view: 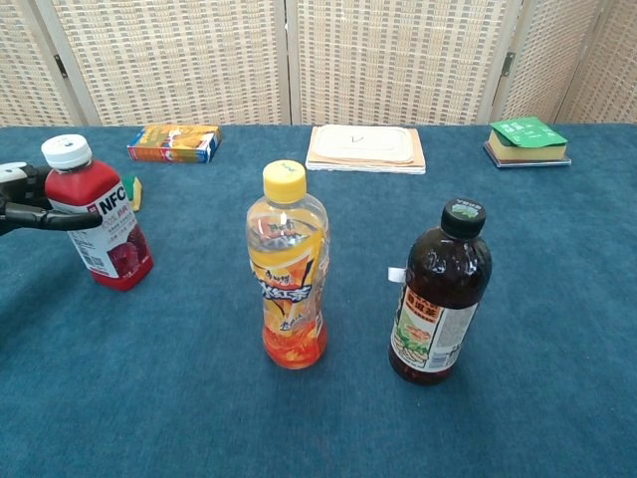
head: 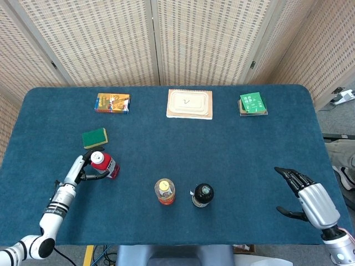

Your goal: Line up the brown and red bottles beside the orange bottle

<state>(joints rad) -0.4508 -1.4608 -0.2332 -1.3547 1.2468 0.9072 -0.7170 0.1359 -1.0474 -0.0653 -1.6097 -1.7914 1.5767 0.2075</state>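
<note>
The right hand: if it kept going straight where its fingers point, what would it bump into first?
Probably nothing: the right hand points up and left over bare table, passing behind the brown bottle. Depth is hard to judge.

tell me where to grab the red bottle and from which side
Grip the red bottle around its upper body, just under the white cap, coming from its outer left side. It leans slightly, and the left hand already wraps fingers there.
</note>
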